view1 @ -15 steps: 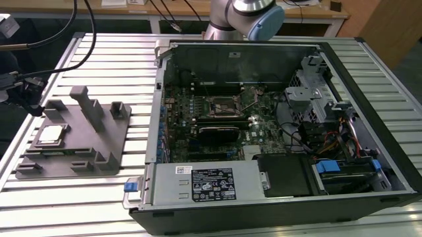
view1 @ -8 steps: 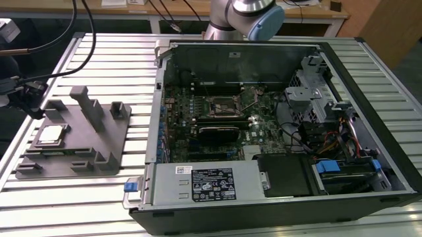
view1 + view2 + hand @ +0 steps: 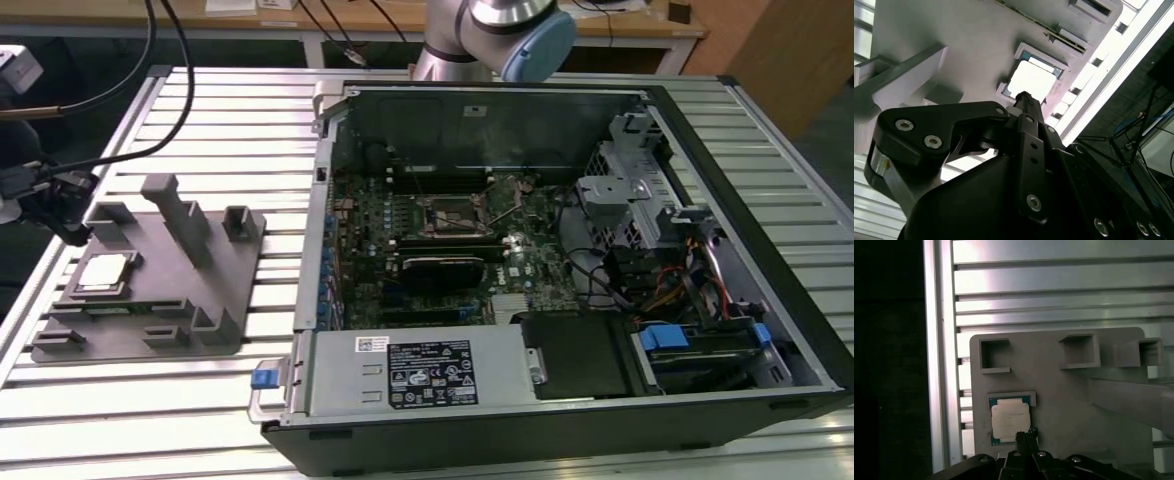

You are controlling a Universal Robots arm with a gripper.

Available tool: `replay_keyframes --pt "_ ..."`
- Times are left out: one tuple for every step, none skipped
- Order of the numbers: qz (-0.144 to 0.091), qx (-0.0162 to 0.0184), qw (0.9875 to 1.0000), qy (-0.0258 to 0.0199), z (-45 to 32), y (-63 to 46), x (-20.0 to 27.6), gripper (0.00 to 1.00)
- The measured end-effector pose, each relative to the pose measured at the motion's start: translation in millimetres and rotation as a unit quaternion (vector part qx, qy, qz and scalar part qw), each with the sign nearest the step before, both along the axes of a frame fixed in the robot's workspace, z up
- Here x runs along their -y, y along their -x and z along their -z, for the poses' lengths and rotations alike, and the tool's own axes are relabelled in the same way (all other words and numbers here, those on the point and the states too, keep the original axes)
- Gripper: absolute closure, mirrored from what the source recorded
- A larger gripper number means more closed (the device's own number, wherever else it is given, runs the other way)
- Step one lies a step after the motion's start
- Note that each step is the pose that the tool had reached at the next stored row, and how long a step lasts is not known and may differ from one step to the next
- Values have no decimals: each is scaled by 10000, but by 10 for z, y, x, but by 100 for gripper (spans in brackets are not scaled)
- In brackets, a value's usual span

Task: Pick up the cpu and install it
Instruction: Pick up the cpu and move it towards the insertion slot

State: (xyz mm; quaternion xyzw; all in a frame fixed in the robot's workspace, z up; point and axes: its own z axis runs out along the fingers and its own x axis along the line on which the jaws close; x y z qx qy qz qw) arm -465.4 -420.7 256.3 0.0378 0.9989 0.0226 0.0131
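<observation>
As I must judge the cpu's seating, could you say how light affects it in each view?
Second wrist view: the cpu washes out to plain white. First wrist view: it is pale with its rim distinct, while the table slats glare. Exterior view: it is evenly lit on the grey fixture.

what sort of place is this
Probably a robotics lab bench set up for PC assembly: a robot arm at a slatted metal table bearing an open computer case, and a cpu sits in a grey fixture.
</observation>
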Motion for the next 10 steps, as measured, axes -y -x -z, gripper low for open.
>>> replay_keyframes --pt "1 0 10000 0 6 1 0 89" --pt "0 0 10000 0 11 2 0 89" --pt "1 0 10000 0 17 3 1 89" --pt "1 0 10000 0 25 4 1 89" --pt "1 0 10000 0 33 4 2 89" --pt "1 0 10000 0 42 5 3 89" --pt "1 0 10000 0 52 6 4 89" --pt "0 0 10000 0 62 6 5 89" --pt "1 0 10000 0 73 8 6 89" --pt "1 0 10000 0 84 9 8 89"
